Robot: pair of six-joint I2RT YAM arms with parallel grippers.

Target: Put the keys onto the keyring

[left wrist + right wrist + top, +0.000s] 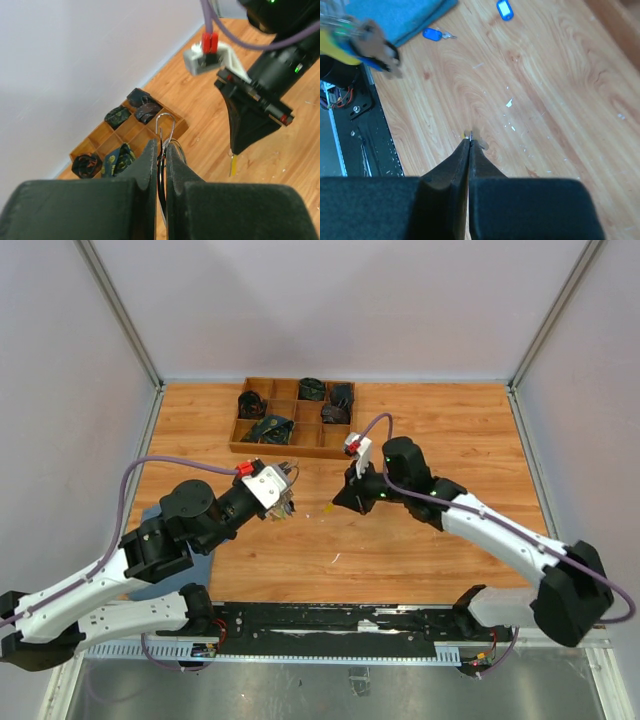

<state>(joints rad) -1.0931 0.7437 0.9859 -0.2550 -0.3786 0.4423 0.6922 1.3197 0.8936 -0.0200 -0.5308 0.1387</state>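
My left gripper [284, 498] is shut on the keyring [173, 129], a thin silver wire loop that sticks up past the fingertips in the left wrist view. My right gripper [338, 502] hangs a short way to its right, above the table, shut on a key with a yellow head [329, 508]. The left wrist view shows that yellow key [233, 165] hanging below the right gripper [239, 150], apart from the ring. In the right wrist view only the key's tip [468, 134] shows past the shut gripper [469, 141]. A blue-headed key [432, 34] lies on the table.
A wooden compartment tray [262, 449] with dark bundles in it stands at the back centre. A blue cloth [400, 17] lies near the front left, partly under the left arm. A small blue tag [504, 9] lies on the wood near the blue key.
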